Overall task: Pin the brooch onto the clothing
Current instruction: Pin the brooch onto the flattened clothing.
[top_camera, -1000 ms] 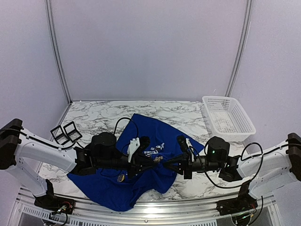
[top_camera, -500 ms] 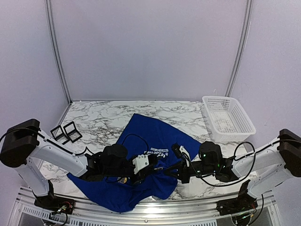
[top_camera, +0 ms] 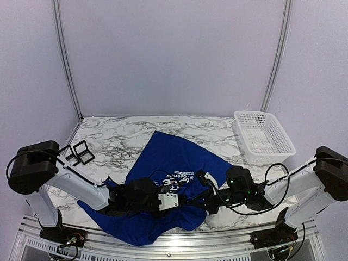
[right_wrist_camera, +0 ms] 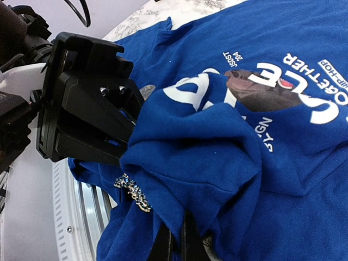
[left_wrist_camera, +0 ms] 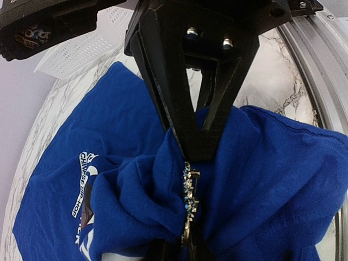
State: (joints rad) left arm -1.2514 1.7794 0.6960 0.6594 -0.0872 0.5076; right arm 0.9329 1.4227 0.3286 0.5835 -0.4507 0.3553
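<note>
Both arms have sunk lower over the last second, and the shirt [top_camera: 179,155] now lies bunched beneath them near the counter's [top_camera: 119,136] front edge. Right tool [right_wrist_camera: 176,246] is clamped tight on a raised fold of cloth. Left tool [left_wrist_camera: 191,155] has its jaws all but together just above the brooch [left_wrist_camera: 188,197], which sits against that fold; whether it grips the brooch I cannot tell. The pinning itself looks to be the step in hand. Next, the pin must catch the fabric before the left jaws ease away without dragging it loose.
</note>
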